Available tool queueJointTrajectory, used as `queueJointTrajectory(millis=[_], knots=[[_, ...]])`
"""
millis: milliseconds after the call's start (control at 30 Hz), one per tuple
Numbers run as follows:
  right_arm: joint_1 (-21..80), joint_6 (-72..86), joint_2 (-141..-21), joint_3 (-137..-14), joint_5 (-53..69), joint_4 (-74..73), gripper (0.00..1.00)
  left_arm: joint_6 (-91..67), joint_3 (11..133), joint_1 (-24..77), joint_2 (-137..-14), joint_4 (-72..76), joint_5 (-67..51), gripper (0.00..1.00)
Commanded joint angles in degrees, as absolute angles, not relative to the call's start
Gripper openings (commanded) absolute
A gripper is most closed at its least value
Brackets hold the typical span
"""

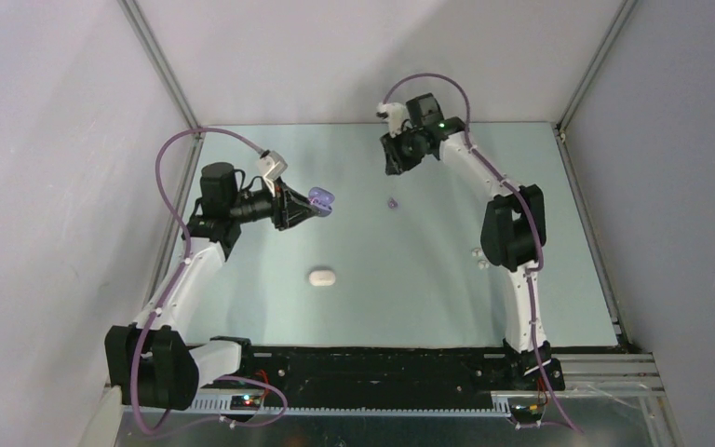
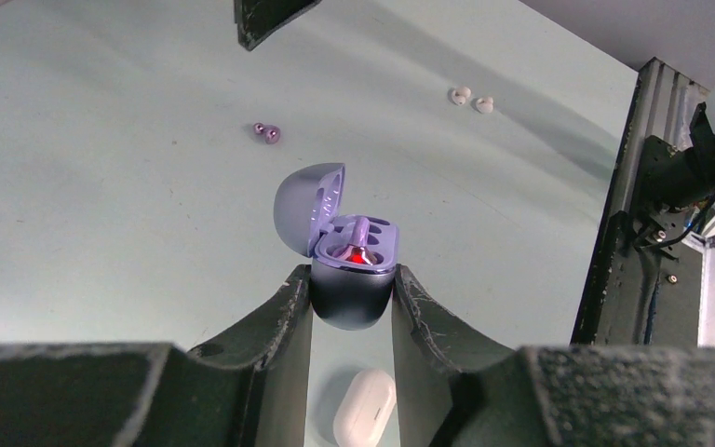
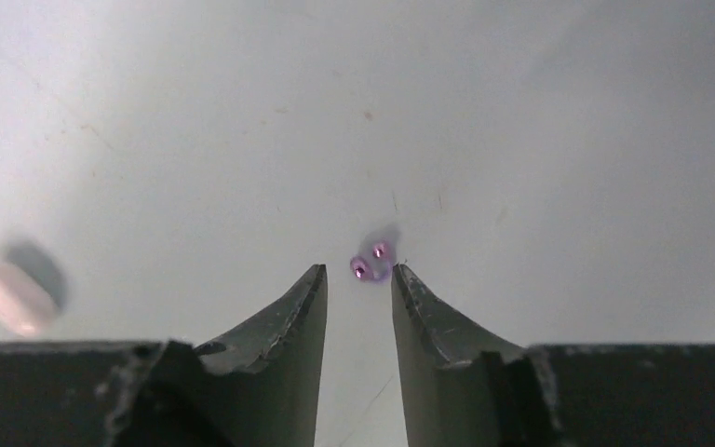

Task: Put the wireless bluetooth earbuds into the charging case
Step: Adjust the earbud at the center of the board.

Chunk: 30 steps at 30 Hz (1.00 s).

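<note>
My left gripper (image 2: 352,279) is shut on the purple charging case (image 2: 349,265), held above the table with its lid open and a red light inside; it also shows in the top view (image 1: 320,199). One purple earbud lies on the table, seen in the left wrist view (image 2: 266,132) and right wrist view (image 3: 370,261). My right gripper (image 3: 358,275) is open and empty, raised above it; in the top view it sits at the back (image 1: 397,160). Two white earbuds (image 2: 471,99) lie near the right arm (image 1: 476,257). A white closed case (image 1: 321,277) lies mid-table.
The white case shows under my left fingers (image 2: 365,408) and at the left edge of the right wrist view (image 3: 14,296). A dark frame rail (image 2: 628,214) runs along the table's near edge. Grey enclosure walls (image 1: 56,186) surround the table.
</note>
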<state>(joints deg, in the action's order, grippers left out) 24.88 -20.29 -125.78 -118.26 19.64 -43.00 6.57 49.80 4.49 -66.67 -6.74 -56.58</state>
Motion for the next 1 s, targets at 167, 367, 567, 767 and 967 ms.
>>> queueJointTrajectory(millis=[167,367,567,767,967], knots=[[19.1,15.7,-132.9,-118.3,22.6,-49.0,0.43,12.7,52.0,3.9,-65.2,-13.3,-57.5,0.00],[19.4,16.1,-136.1,-120.9,22.7,-48.4,0.47,12.9,52.5,3.8,-65.0,-14.6,-57.1,0.00],[20.6,15.8,-138.3,-121.1,21.1,-48.6,0.45,13.0,53.1,3.6,-65.4,-14.9,-56.8,0.00],[21.2,15.7,-140.1,-122.6,19.7,-48.1,0.40,13.0,53.4,3.3,-65.6,-15.3,-56.8,0.00],[21.1,15.9,-140.9,-123.0,18.6,-48.0,0.39,13.1,53.3,3.3,-65.6,-15.7,-56.7,0.00]])
